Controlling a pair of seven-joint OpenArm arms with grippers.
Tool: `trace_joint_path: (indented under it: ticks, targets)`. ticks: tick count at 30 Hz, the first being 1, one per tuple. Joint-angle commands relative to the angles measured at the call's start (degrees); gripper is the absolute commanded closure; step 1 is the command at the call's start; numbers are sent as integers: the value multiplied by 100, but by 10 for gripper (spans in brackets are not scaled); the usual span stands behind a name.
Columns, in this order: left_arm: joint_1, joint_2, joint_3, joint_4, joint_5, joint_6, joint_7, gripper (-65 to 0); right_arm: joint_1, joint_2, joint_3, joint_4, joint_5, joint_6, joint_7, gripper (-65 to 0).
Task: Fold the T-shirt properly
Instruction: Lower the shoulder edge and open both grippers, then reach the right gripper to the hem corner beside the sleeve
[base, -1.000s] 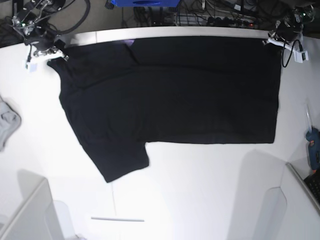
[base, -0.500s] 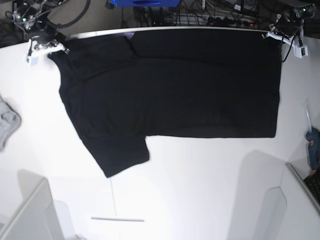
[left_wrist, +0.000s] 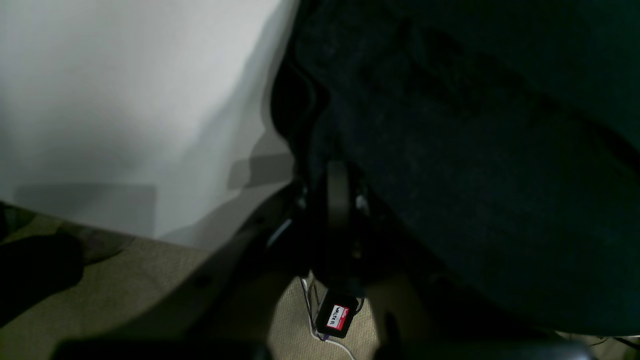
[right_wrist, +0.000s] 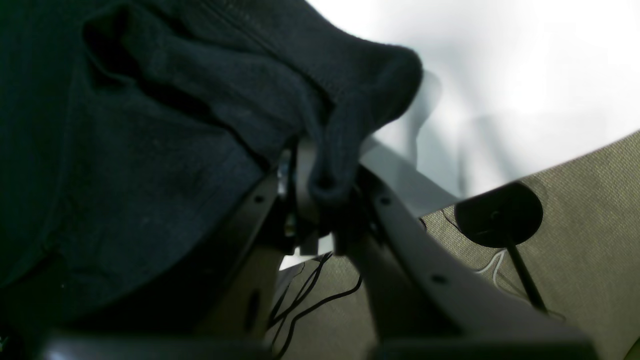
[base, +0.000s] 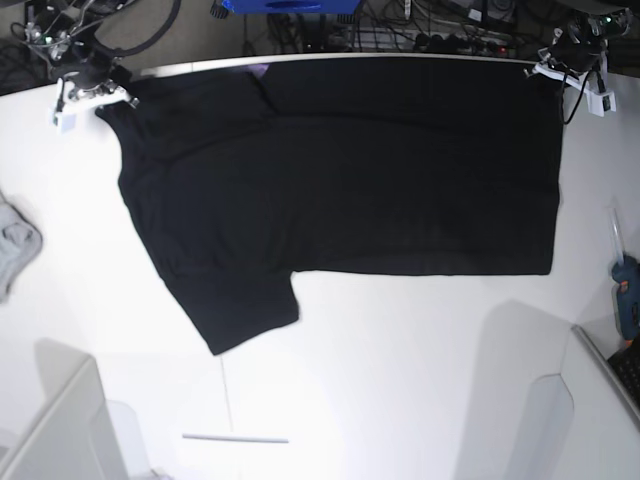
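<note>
- Where it lies flat, T-shirt (base: 340, 180) reaches the surface (base: 400, 380) far edge; near half bare.
- Left gripper (base: 553, 68), far-right corner: fingers clamped on T-shirt hem.
- Right gripper (base: 100, 92), far-left corner: fingers narrow, pinching T-shirt fold.
- Grey cloth (base: 15, 250): left edge.

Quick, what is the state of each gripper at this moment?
Left gripper: shut on the T-shirt, at a far corner.
Right gripper: shut on the T-shirt, a bunched fold between its fingers.

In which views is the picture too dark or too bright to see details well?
Base view: glare whitens the table, and the T-shirt is flat black without folds. Left wrist view: very dim, the shirt nearly featureless. Right wrist view: cloth dark, table overexposed.
</note>
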Motion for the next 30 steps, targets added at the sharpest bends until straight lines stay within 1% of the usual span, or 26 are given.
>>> trace_joint_path:
  ticks: [1,2,3,4,6,8,10,13,16,19,21,24,25,26,28,29,30]
  targets:
    - [59,-60,-54,113,16,34,-79,-76,-11,46,50,107,41,15,105,-128]
    - [59,-60,-54,113,16,34,-79,-165,-11,46,50,115,41,15,114,-186]
    - [59,-60,-54,113,16,34,-79,-239,-11,46,59,115,41,15,114,-231]
    - [50,-60,-98,113,16,34,-79,-319,-11,46,59,115,41,15,123,-261]
    - [33,-43,-265,113,16,34,-79,-429,-11,46,156,124,41,15,123,-269]
    - [15,-16,-458,122,16,34,-79,-517,15,37,367,194,41,15,123,-270]
    - [-55,-16,-651,166,16,34,-79,-548,33,37,490,282,41,15,123,-276]
    - [-178,-43,-1029,254,16,34,-53,-548,112,81,666,467,32,15,123,-276]
    - [-231,-60,-1267,518,16,34,-53,-548,226,125,754,511,14,15,123,-278]
    - [-257,-60,-1416,720,16,34,-53,-548,288,275,719,511,6,6,79,-276]
    - [-257,-60,-1460,781,16,34,-53,-548,288,248,710,511,6,6,96,-276]
    - [-363,-95,-1469,808,16,34,-53,-540,332,292,701,511,23,6,123,-278]
    - [-389,-122,-1469,808,16,34,-53,-517,393,292,692,511,32,6,123,-278]
    - [-416,-157,-1434,799,16,34,-53,-471,508,301,692,511,32,6,123,-278]
    - [-486,-157,-1399,817,16,34,-53,-324,727,354,666,511,32,15,96,-279]
    - [-565,-157,-1320,817,24,34,-53,-247,824,415,551,502,32,24,88,-279]
    - [-618,-175,-1249,817,42,34,-53,-153,886,494,332,485,32,76,105,-279]
